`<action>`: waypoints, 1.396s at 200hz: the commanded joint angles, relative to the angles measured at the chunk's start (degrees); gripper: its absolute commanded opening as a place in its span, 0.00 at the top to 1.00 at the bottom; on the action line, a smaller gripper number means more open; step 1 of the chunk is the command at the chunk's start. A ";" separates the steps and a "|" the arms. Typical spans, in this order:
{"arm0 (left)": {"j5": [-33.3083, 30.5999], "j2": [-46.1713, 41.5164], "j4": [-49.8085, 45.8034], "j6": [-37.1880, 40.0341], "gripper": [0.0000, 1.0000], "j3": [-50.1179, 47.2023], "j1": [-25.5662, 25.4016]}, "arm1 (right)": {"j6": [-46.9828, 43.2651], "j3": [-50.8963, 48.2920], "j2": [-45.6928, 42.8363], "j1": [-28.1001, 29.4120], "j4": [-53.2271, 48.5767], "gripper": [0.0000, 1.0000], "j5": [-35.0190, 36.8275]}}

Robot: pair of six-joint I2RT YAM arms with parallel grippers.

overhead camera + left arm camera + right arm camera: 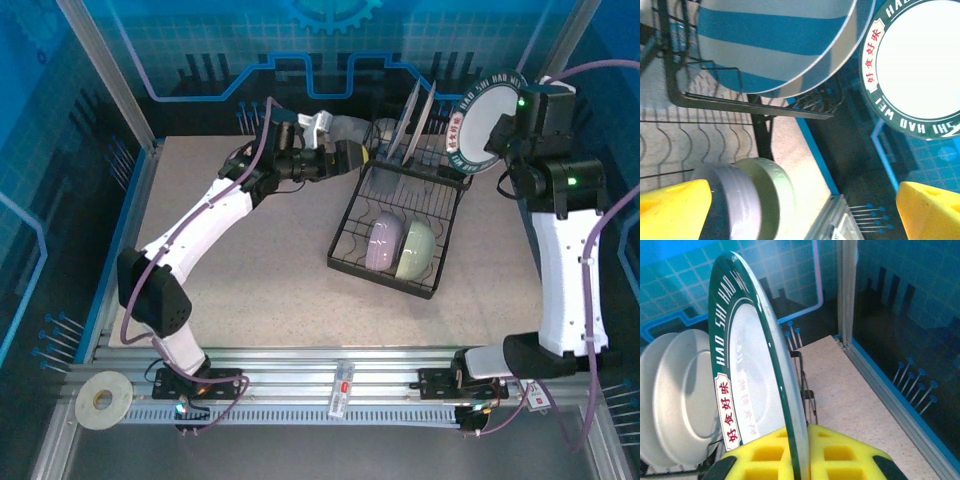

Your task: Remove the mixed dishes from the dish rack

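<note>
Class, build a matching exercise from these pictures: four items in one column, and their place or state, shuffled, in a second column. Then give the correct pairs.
Column one
1. green-rimmed plate
2. striped plates
3. lavender bowl
4. left gripper

Column two
A. open, holding nothing
B. lying in the basket of the dish rack, beside the pale green bowl
C. clamped on edge by the right gripper
D. standing in the rack's plate slots

Pairs: 1-C, 2-D, 3-B, 4-A
</note>
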 commanded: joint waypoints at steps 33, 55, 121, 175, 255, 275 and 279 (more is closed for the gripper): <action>4.81 5.27 2.52 -3.47 0.06 10.52 -1.71 | 3.09 -2.95 -6.43 -0.51 8.97 1.00 -9.29; 5.89 7.19 3.82 -5.01 0.07 14.02 -2.26 | 3.32 -1.39 -6.54 -0.56 9.48 1.00 -13.21; 6.82 9.01 7.92 -8.60 0.07 17.27 -2.59 | 8.04 -2.35 -4.68 0.15 12.47 1.00 -24.75; 6.25 9.72 8.59 -11.16 0.17 18.27 -2.62 | 9.93 -1.07 -1.78 0.15 12.57 1.00 -31.37; 5.82 9.96 11.10 -15.39 0.48 17.52 -2.31 | 11.80 -3.10 -1.87 0.21 14.98 1.00 -33.82; 5.88 10.15 12.56 -17.18 0.57 17.32 -2.08 | 12.27 -4.02 -2.12 0.19 15.62 1.00 -33.85; 5.91 10.21 12.85 -17.48 0.59 17.12 -2.09 | 12.38 -4.22 -2.14 0.19 15.76 1.00 -33.96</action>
